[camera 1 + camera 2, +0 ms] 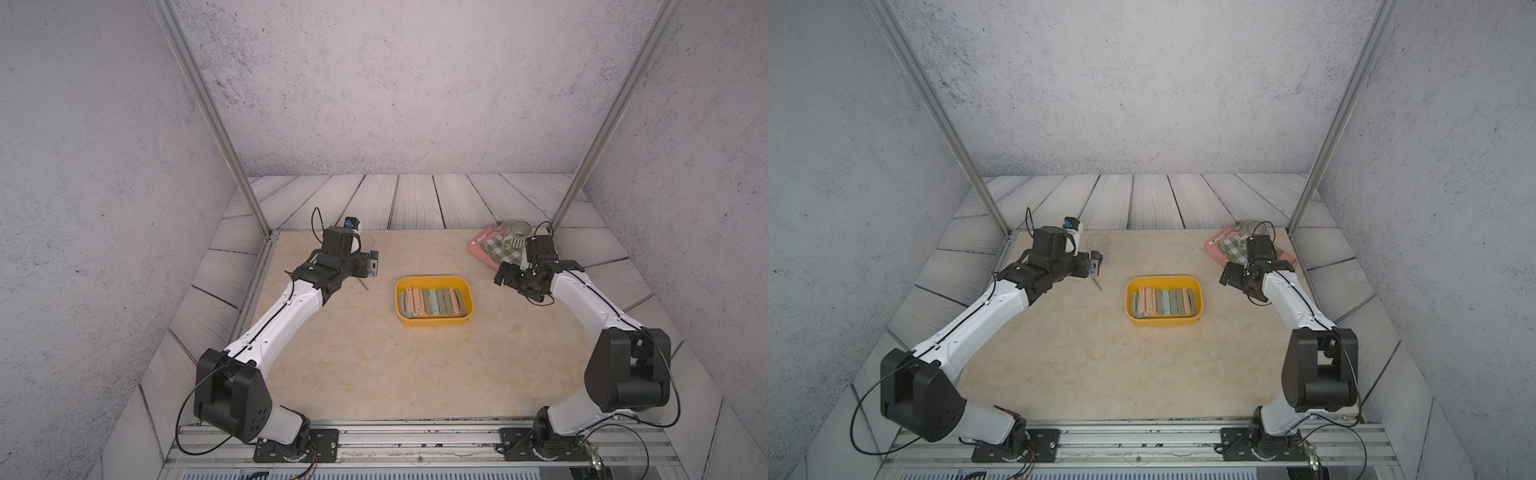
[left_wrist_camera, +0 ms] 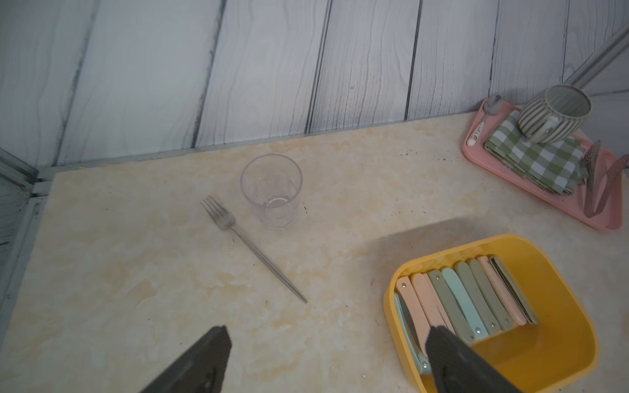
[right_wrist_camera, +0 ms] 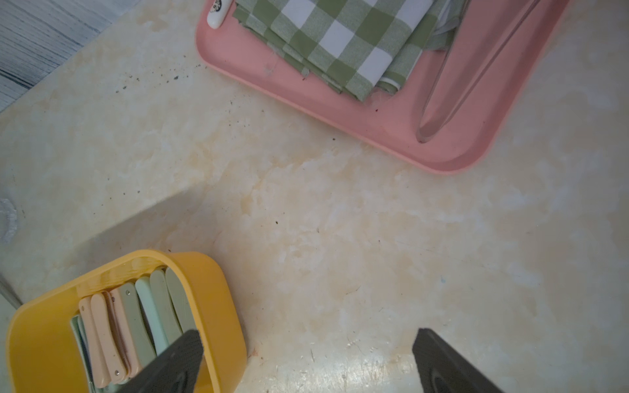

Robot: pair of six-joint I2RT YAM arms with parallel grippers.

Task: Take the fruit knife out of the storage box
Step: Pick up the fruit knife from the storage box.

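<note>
Left hand [image 2: 330, 331] spread wide near fork [image 2: 252, 248] and glass [image 2: 272, 190]

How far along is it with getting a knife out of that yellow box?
Nothing looks done: the fruit knives lie in the storage box. In hand: nothing; the left gripper and right gripper are open, empty, away from the box. Remaining: reach in, grip one, lift out.

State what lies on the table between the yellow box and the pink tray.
Nothing: only bare table separates box and tray, clearest in the right wrist view.
</note>
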